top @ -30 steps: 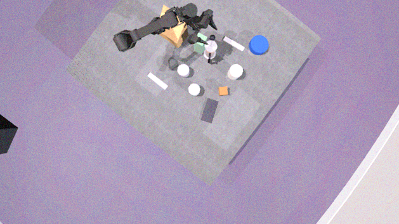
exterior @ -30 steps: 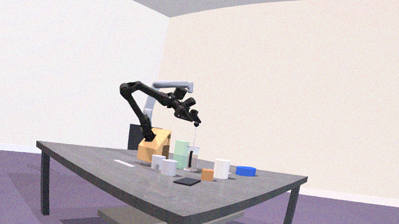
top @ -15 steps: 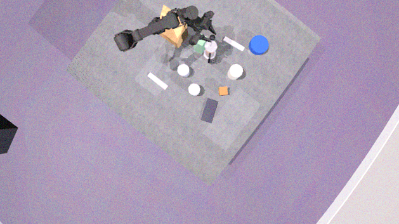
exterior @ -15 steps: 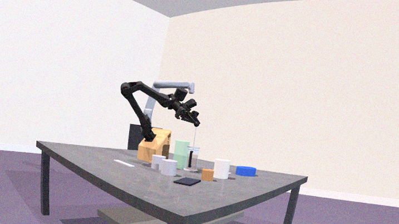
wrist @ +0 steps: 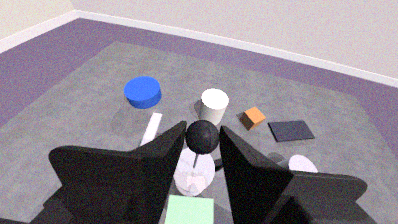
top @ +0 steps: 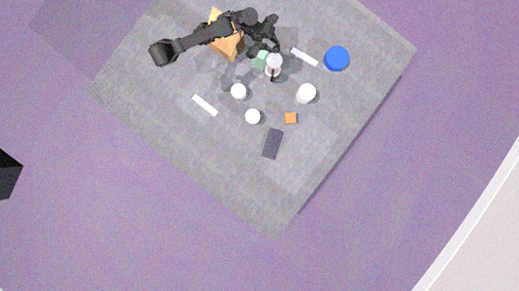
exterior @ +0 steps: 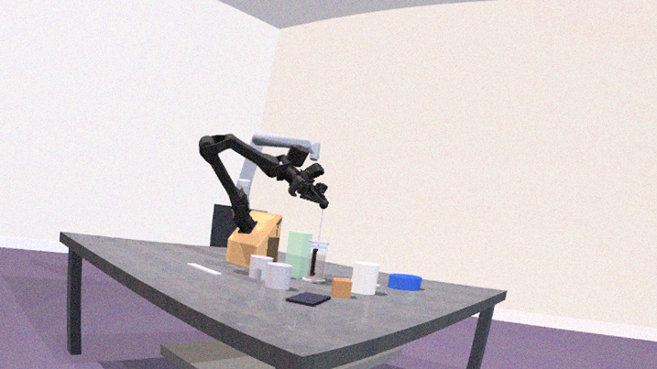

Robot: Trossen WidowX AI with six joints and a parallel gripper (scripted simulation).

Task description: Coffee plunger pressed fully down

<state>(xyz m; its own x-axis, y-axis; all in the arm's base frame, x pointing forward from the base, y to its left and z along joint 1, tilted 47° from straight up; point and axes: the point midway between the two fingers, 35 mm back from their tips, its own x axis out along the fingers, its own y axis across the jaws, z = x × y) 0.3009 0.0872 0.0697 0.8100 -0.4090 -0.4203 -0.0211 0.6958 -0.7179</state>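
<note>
Item: coffee press, standing upright on the grey table, directly beneath my gripper, just right of a pale green block in the exterior view. Clear glass cylinder, dark handle on its near side; thin pale rod rising to a black ball knob, plunger raised high above the rim. Gripper: I read the two dark fingers as partly drawn in and pinching the knob from left and right, one finger on each side. Nearby: white cylinder and blue disc beyond the press in the wrist view.
</note>
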